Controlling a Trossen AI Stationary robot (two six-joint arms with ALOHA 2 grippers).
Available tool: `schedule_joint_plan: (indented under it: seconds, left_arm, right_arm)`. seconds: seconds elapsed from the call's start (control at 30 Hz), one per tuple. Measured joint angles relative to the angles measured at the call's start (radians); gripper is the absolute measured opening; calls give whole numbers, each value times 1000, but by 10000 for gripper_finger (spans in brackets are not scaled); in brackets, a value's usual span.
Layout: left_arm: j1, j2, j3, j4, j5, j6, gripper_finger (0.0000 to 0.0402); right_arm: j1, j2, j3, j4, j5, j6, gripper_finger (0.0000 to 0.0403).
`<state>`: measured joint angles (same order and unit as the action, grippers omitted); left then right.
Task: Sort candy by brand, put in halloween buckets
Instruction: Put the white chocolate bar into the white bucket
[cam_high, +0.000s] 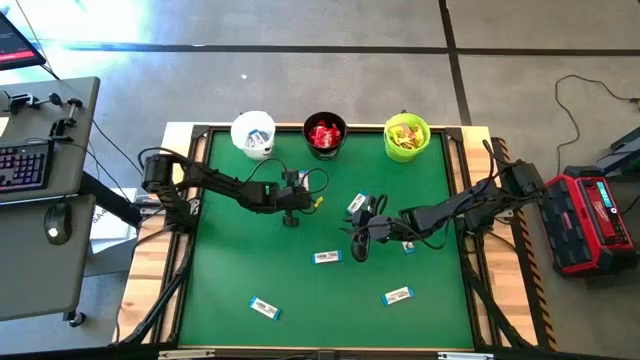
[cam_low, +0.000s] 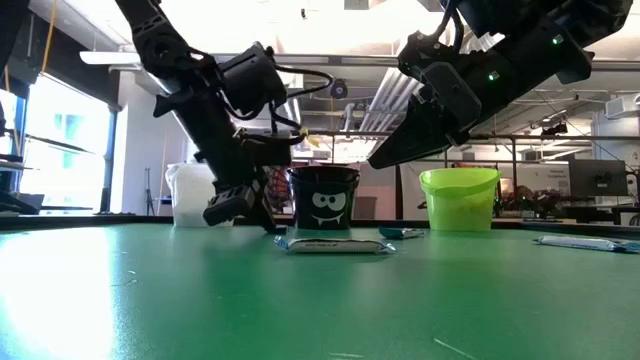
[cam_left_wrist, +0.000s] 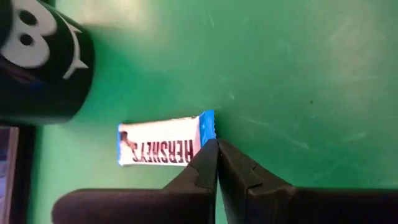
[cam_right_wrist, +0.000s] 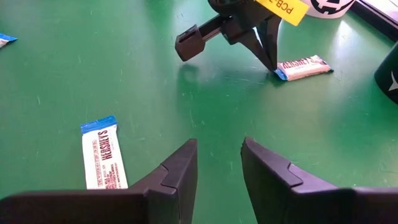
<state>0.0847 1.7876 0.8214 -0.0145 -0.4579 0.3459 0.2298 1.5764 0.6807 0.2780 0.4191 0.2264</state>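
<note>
Three small round pails stand in a row at the far edge of the green table (cam_high: 230, 270): a white pail (cam_high: 253, 133), a black pail with a white face on it (cam_high: 324, 135) holding red candy, and a lime green pail (cam_high: 406, 137) holding yellow candy. White-and-blue candy bars lie flat on the table, well apart from each other, like one near the middle (cam_high: 326, 257) and one near the front (cam_high: 264, 308).

The left pincer (cam_left_wrist: 217, 146) is down at the table in front of the black pail. Its two dark fingers are pressed tight together, with the tips just beside the blue end of a white-and-blue candy bar (cam_left_wrist: 163, 142).

The right pincer (cam_right_wrist: 219, 146) hangs above the table near the middle. Its fingers are a little apart and hold nothing. Another white-and-blue bar (cam_right_wrist: 102, 155) lies just beside it.
</note>
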Motion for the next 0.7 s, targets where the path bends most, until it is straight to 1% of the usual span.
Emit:
schedule_joint_plan:
  seconds: [0.07, 0.2, 0.33, 0.4, 0.5, 0.6, 0.7]
  left_arm:
    - [-7, -2, 13, -1, -8, 6, 0]
    - [-25, -17, 58, -56, -30, 7, 0]
    - [-35, -52, 86, -96, -45, 7, 0]
    - [-35, -68, 95, -118, -42, -4, 0]
    - [-26, -72, 105, -148, 6, -87, 2]
    - [-17, -63, 104, -159, 50, -143, 19]
    - [-18, -40, 104, -152, 30, -151, 47]
  right_arm:
    - [0, 0, 0, 0, 0, 0, 115]
    - [0, 0, 0, -3, 0, 0, 115]
    - [0, 0, 0, -5, 0, 0, 115]
    - [0, 0, 0, -6, 0, 0, 115]
    - [0, 0, 0, -6, 0, 0, 115]
    - [0, 0, 0, -6, 0, 0, 115]
    - [0, 0, 0, -5, 0, 0, 115]
